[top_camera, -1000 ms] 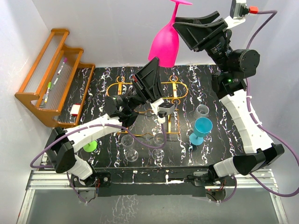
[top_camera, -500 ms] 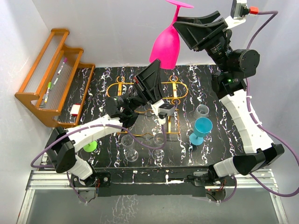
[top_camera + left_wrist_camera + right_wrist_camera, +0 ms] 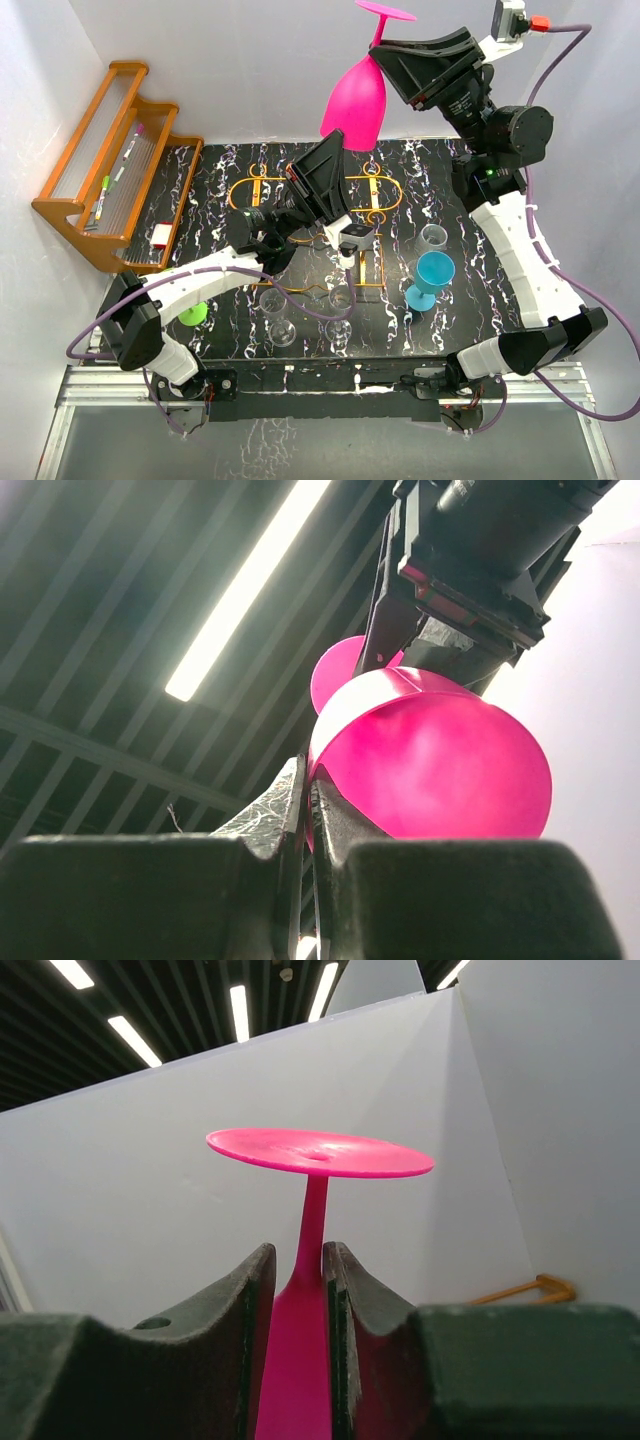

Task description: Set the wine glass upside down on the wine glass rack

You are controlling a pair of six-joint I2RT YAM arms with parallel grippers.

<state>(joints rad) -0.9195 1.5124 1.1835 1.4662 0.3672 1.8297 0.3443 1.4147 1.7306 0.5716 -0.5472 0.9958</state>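
Wine glass (image 3: 355,105) now more upright in R gripper (image 3: 297,1280)

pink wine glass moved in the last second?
Yes, slightly. The pink wine glass, held in the right hand, has shifted down the top view toward the wine glass rack, and its stem has straightened.

Rack (image 3: 250,190): middle is hiding under left gripper (image 3: 334,150).
Glass (image 3: 440,765): lower rim is hiding behind left fingers (image 3: 272,818); on right wrist, bowl is running off bottom edge, stem partly hiding between right fingers (image 3: 352,1290).
Green thing (image 3: 196,314): is half hiding under left arm (image 3: 200,275); kind unreadable.
Shelf (image 3: 75,228) items: too small to name.
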